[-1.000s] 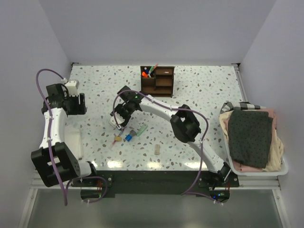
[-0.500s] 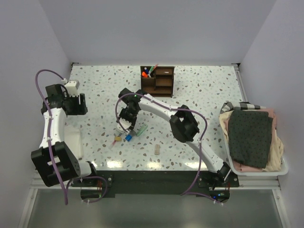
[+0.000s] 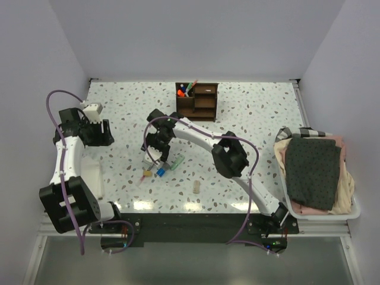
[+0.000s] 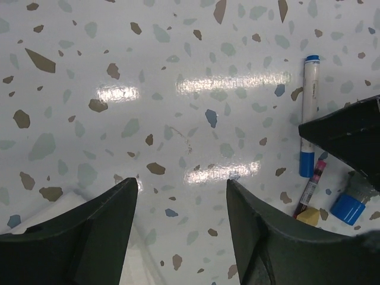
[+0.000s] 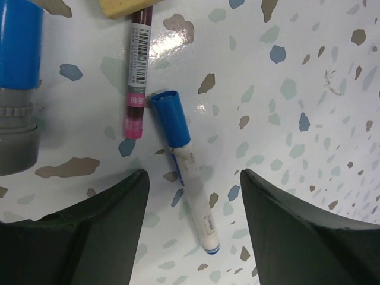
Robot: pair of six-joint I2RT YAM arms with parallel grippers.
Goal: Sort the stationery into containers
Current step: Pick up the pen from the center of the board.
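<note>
SORTING STALLS AT THE PICKUP: The right pincer (image 5: 193, 177), spread wide, hovers over a blue-capped white pen (image 5: 202, 217) lying on the speckled counter (image 5: 309, 89), well apart from the wooden organizer (image 3: 202, 102). The risk is that the pen's cap sits just beside a thin pink pen (image 5: 138, 71). A closing finger could snag that neighbour or roll the slim, smooth barrel away. The white pen lies flat, slanted between the fingers. The left pincer (image 4: 178, 196), also wide, holds nothing.

R gripper (image 3: 153, 156) by stationery (image 3: 161, 171).
</note>
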